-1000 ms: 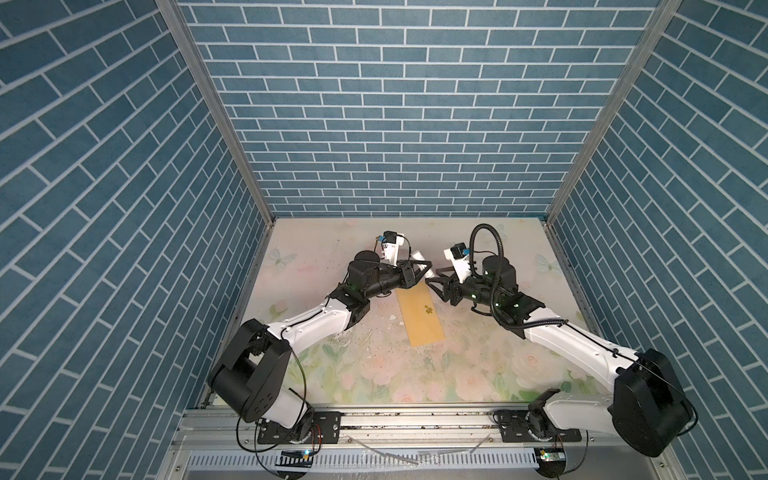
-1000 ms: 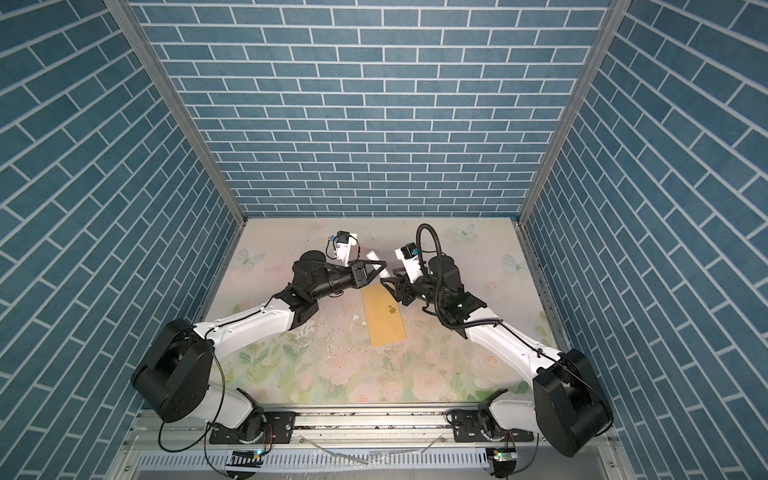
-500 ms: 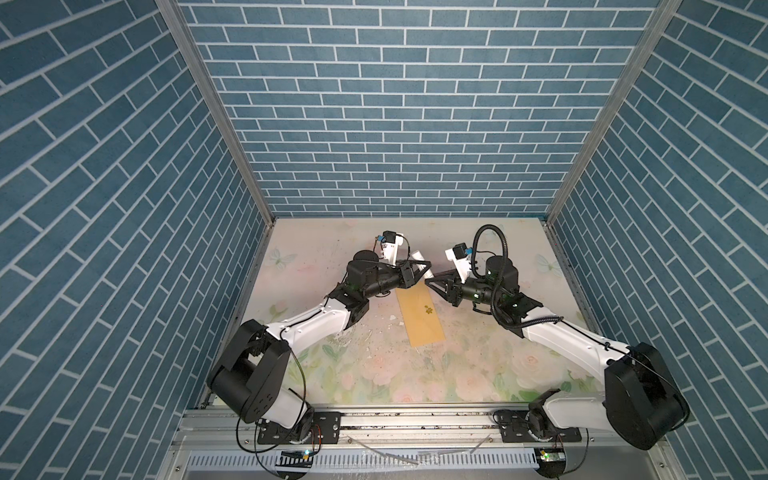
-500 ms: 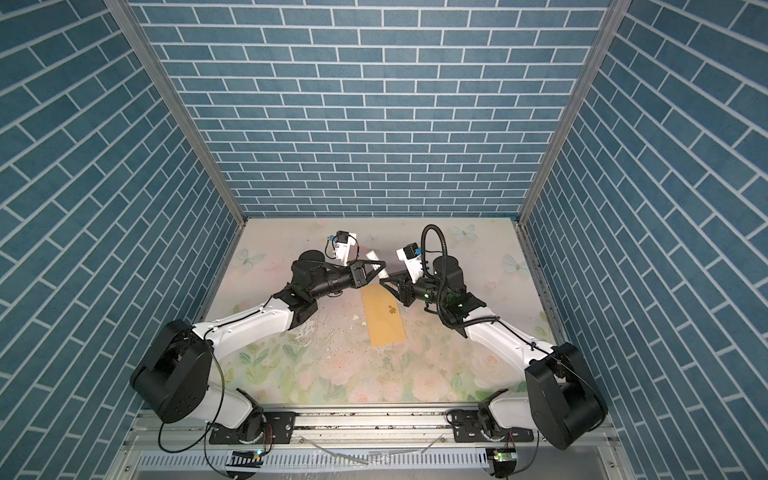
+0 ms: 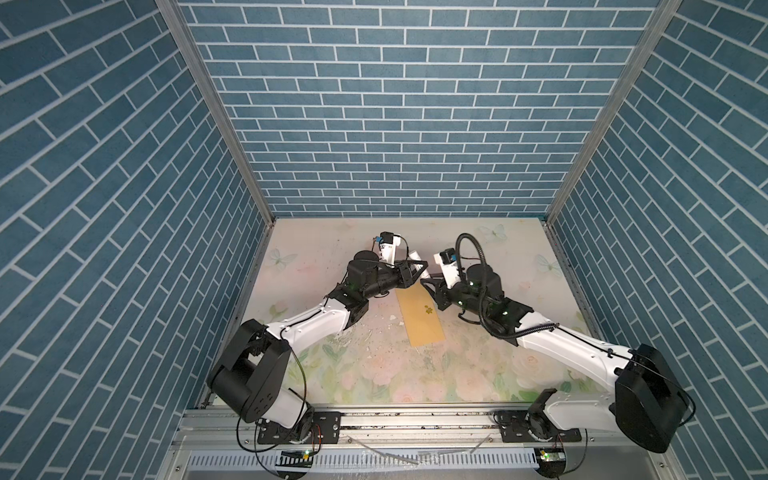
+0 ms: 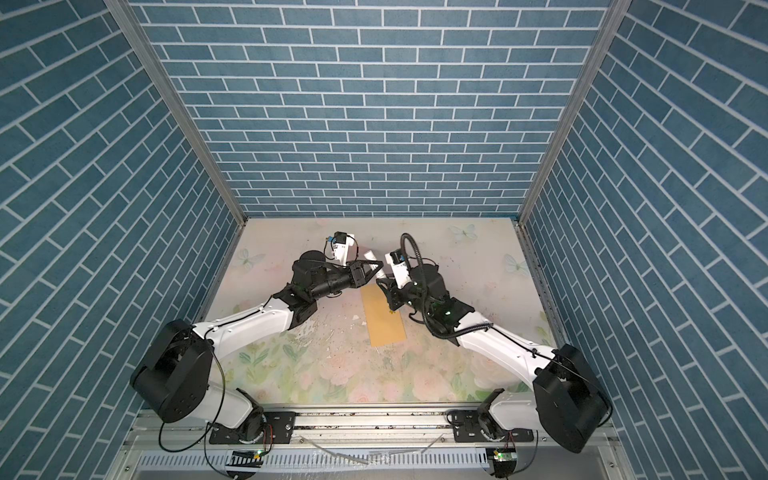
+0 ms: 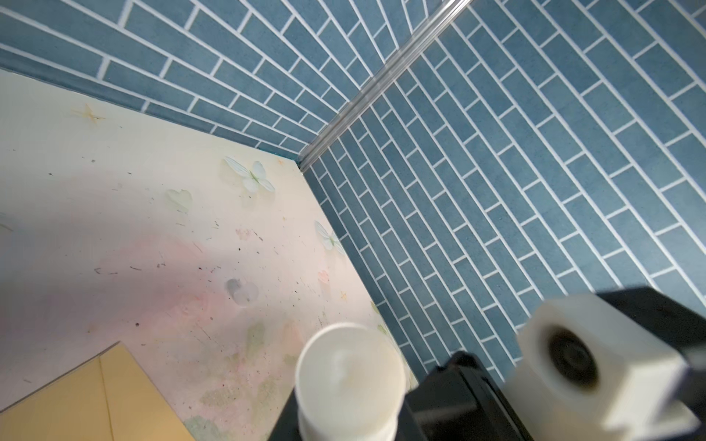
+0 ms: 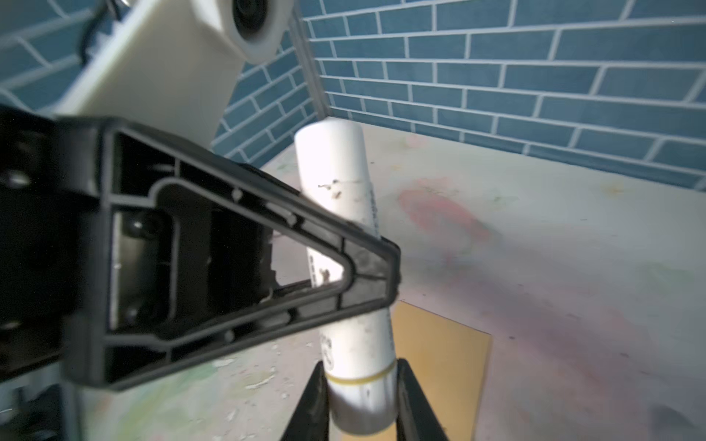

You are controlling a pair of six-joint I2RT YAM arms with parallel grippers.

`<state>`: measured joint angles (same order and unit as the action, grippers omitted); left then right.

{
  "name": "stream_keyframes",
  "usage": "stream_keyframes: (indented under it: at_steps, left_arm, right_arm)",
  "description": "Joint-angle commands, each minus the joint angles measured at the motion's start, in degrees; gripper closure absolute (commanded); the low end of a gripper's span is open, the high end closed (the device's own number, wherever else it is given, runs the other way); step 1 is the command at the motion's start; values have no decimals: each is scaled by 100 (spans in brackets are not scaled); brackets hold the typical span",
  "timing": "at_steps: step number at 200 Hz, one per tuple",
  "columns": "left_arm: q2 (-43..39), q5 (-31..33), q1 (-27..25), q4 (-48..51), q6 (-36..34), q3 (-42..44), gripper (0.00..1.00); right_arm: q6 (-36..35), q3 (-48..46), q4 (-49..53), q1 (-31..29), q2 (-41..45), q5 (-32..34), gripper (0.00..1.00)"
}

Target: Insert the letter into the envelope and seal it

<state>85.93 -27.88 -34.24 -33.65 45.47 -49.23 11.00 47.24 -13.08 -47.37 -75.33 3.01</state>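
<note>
White stick (image 7: 349,382) end-on above floral table (image 7: 114,229), envelope (image 7: 95,404) corner beside.

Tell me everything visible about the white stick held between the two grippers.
The white stick is a smooth, plastic-looking cylinder with small dark specks, faint print and a thin yellow ring above a greyer end section. It is off the table, tilted above the far end of the envelope. The left gripper clamps its middle, and the right gripper is closed on the ringed end.
</note>
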Motion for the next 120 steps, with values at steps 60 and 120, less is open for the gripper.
stream_keyframes:
  at_steps: [60,120]
  left_arm:
    - [29,-95,-74,3,-126,14,100]
    - [-50,-254,-40,44,-189,-33,100]
  right_arm:
    - [-2293,966,-608,-1107,-1360,5152,100]
    - [-440,-152,-83,254,186,-460,38]
